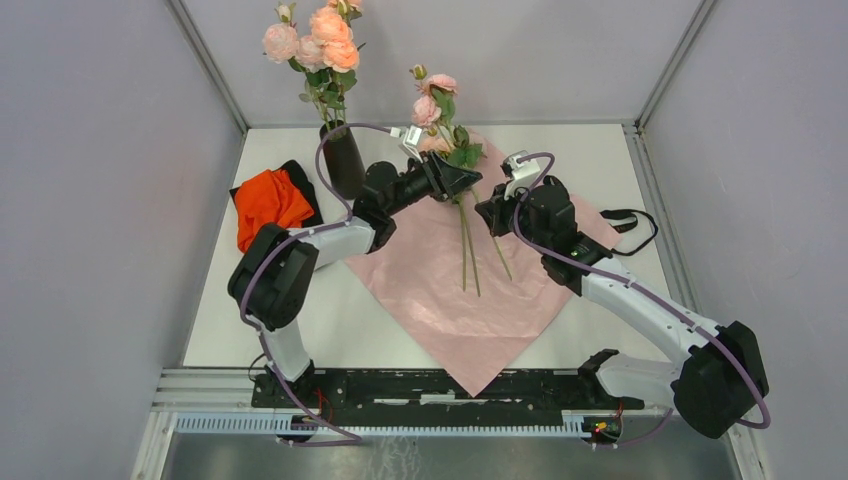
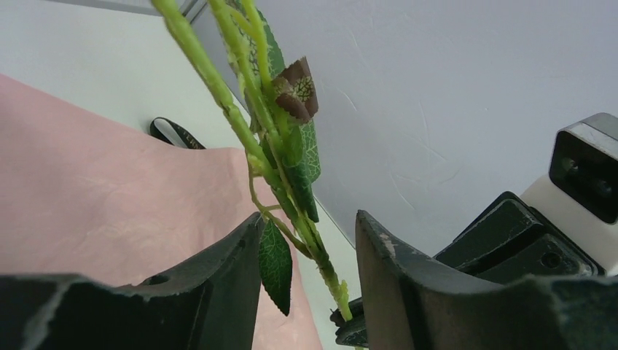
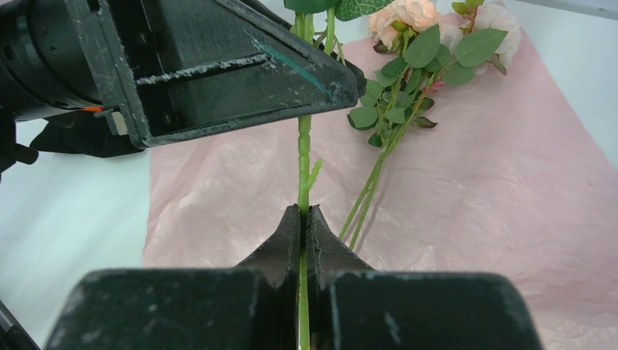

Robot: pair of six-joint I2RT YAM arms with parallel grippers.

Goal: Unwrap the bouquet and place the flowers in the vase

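Beyond pink paper (image 2: 87, 189) edge: black ribbon (image 2: 175, 133), lettering unreadable.

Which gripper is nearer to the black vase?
Left. The left gripper straddles a flower stem just right of the vase; the right gripper, shut on that stem, sits farther right.

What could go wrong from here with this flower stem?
The right tool pinches the stem while the left tool straddles it with jaws apart; a mistimed handover could drop or bend it. The vase, holding tall flowers, stands right beside the left arm and could be knocked over.
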